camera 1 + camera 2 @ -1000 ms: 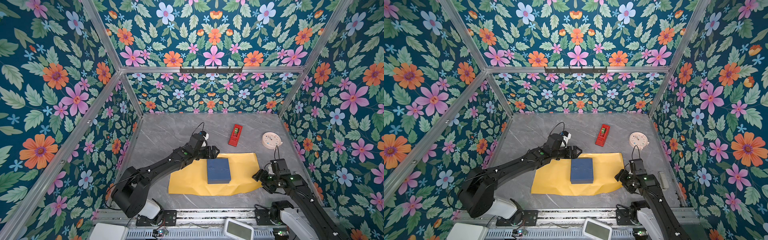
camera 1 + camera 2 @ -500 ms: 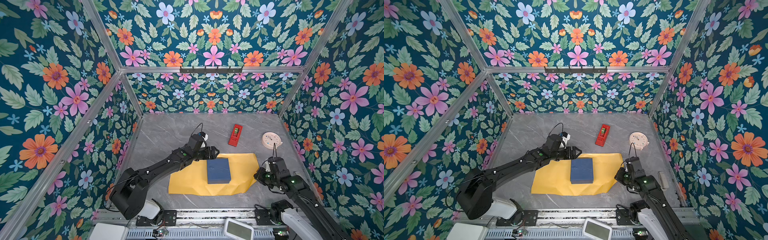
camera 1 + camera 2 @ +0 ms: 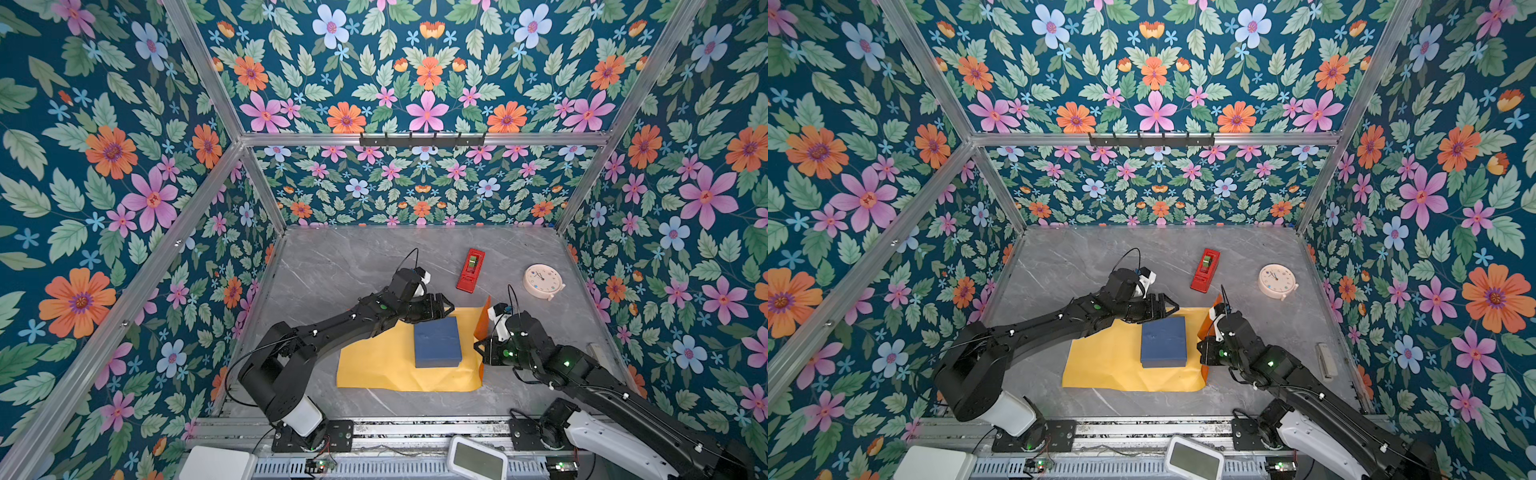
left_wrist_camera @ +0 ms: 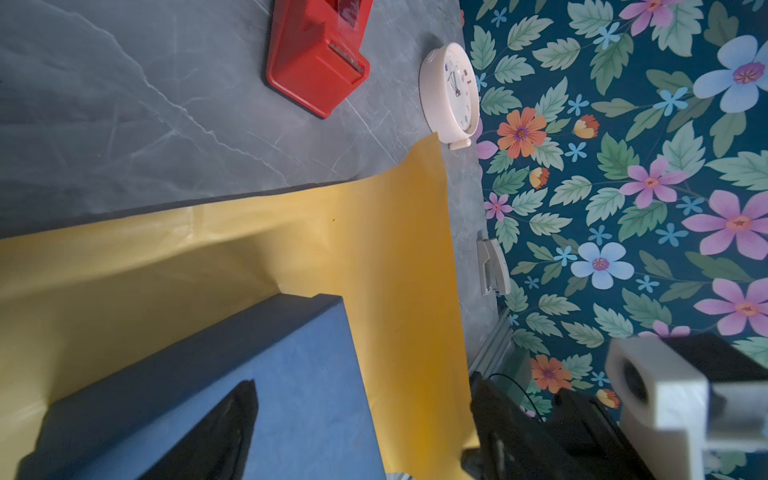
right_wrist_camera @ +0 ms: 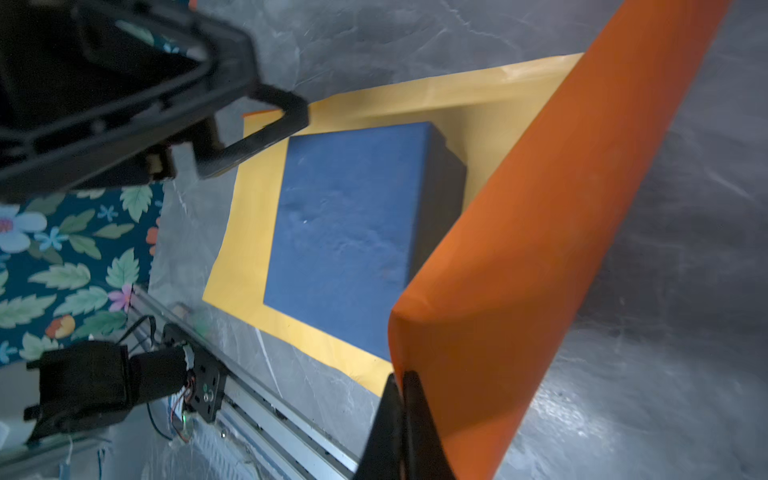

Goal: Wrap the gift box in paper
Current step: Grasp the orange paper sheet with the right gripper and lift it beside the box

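Both top views show the grey marbled table [image 3: 332, 266] with the paper [image 3: 382, 365] spread yellow face up on its near half, about midway across. The sheet's right side stands up off the table and shows its orange face, plain in the right wrist view. The dark blue box [image 3: 437, 343] sits flat on the right part of the sheet, beside that upright flap, with its far side close to the sheet's far edge and a wide yellow strip showing on its left. The left pincer [image 3: 446, 309] hangs over the box's far side near the far right corner. Its jaws are spread apart with nothing between them, and in the left wrist view one finger [image 4: 224, 428] lies above the blue top, though contact cannot be judged. The right pincer [image 3: 480, 351] is at the sheet's right side, and the right wrist view shows its jaws pinched tight on the edge of the orange flap. A red tape dispenser [image 3: 471, 270] lies beyond the sheet's far right corner. A small pale round clock [image 3: 542, 281] sits farther right, close to the table's right edge.
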Robot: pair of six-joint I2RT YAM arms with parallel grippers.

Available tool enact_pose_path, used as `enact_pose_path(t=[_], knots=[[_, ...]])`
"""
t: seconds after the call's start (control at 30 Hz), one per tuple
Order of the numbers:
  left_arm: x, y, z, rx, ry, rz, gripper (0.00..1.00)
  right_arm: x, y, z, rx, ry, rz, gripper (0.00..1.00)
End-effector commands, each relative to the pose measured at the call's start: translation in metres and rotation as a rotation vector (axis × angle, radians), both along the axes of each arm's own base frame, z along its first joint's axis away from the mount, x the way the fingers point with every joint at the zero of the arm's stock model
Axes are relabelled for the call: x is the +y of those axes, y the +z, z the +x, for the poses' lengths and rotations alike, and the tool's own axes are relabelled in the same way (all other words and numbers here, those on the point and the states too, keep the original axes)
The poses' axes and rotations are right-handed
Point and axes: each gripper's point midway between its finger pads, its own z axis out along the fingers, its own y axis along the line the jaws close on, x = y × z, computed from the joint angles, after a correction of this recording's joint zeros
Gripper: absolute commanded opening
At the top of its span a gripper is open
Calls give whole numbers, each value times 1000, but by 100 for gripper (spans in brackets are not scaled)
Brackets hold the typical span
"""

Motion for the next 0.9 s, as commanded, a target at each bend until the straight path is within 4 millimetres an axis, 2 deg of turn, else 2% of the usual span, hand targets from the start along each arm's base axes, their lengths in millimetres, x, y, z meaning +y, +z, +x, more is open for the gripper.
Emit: enact_pose_path(t=[0.0,0.17,0.3,0.4,0.6,0.87], knots=[[-18,12,-3,22,-49,-75,84,21,17,6,-100,84,22,0],[-36,8,-10,52,-104,-88,83,35,16,4,-95,130,39,0],[-43,3,-12,54,-133,-57,77,41,16,3,-87,146,59,0],[-44,-6,-10,38,-147,13,67,44,14,2,-83,154,65,0],[-48,-15,-7,25,-171,70,40,48,12,1,-79,166,70,0],[-52,-15,-7,28,-182,57,10,50,9,3,-78,167,65,0]])
